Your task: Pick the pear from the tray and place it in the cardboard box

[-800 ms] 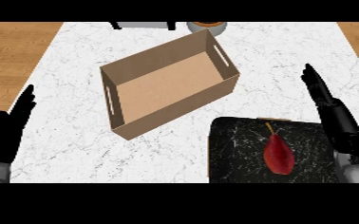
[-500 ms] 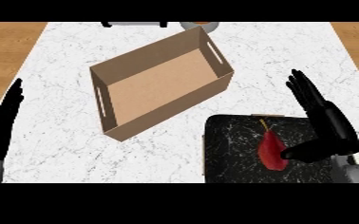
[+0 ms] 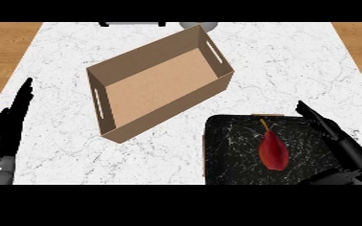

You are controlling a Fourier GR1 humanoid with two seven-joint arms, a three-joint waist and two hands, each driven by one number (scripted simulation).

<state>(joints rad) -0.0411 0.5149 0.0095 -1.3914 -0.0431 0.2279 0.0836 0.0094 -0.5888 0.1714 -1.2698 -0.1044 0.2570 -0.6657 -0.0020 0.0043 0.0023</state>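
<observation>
Pear: red, lying on the black tray, at 4 o'clock from the open box. Right hand just beside it at 3 o'clock, fingers straight, thumb apart, not touching. Left hand at the left edge, fingers straight and together.

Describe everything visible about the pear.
The pear is dark red and teardrop-shaped, with a thin yellowish stem at its narrow end. It lies on its side on the black speckled tray, stem toward the cardboard box, broad end toward the robot. The open right hand is just right of it; contact isn't evident.
</observation>
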